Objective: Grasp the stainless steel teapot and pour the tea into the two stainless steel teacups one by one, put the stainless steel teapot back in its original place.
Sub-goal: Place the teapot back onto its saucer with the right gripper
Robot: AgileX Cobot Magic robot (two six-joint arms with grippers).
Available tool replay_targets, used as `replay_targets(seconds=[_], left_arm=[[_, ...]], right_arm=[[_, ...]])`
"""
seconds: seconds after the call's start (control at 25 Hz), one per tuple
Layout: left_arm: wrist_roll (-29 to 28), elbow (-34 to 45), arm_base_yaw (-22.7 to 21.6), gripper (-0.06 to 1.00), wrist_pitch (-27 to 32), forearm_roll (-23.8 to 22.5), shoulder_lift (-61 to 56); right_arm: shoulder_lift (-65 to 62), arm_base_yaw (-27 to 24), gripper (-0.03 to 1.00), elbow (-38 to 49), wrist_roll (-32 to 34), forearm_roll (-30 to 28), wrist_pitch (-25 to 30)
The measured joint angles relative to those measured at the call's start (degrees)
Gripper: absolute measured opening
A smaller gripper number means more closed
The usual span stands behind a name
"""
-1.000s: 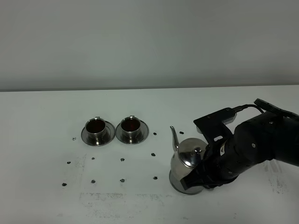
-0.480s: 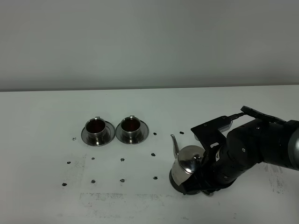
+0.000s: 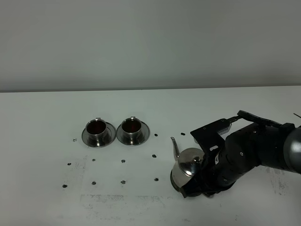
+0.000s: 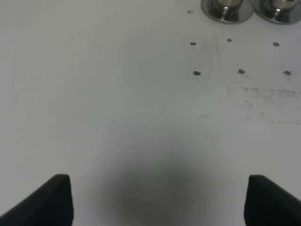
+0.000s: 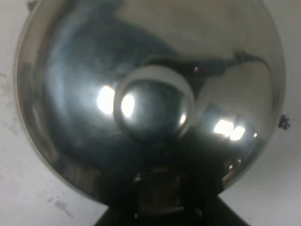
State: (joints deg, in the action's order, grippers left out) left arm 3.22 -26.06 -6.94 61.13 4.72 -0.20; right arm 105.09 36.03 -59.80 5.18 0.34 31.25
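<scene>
Teapot (image 3: 187,165) is seen upright at about 4 o'clock on the table (image 3: 42,117), spout (image 3: 175,145) aimed toward 11 o'clock, at the cups. Its base is set low over the steel disc (image 3: 174,185), of which only a dark edge shows at the pot's foot; full seating can't be confirmed from the high view. Right gripper (image 3: 203,175) is clamped on the pot's handle side at 4 o'clock of the pot, the black arm wrapping in from the right edge. In the right wrist view the frame is filled by the domed lid (image 5: 84,61) and its knob (image 5: 153,106), with the gripper (image 5: 157,193) seen only as a dark shape at the pot's edge; the handle itself is hidden there, so the grasp is read as closed on the pot. Two cups on saucers are placed side by side near 10 o'clock, well apart from the pot: left cup (image 3: 97,128) and right cup (image 3: 131,126), both holding dark reddish-brown tea (image 3: 96,126). Small dark marks (image 3: 123,161) are dotted across the table between cups and pot. Left gripper (image 4: 157,200) is parked over bare table with its fingertips (image 4: 59,197) spread wide, nothing between them; cup saucers (image 4: 225,12) show at the far edge of that view.
</scene>
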Motion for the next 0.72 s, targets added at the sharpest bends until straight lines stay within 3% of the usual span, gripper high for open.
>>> replay_targets(seconds=[0.32,0.72], left_arm=[[0.0,0.0,0.0,0.72,0.0,0.0,0.0],[0.0,0.0,0.0,0.72,0.0,0.0,0.0]], right_arm=[[0.0,0.0,0.19,0.0,0.2,-0.3,0.2],[-0.5,0.0,0.65,0.0,0.2,-0.3,2.3]])
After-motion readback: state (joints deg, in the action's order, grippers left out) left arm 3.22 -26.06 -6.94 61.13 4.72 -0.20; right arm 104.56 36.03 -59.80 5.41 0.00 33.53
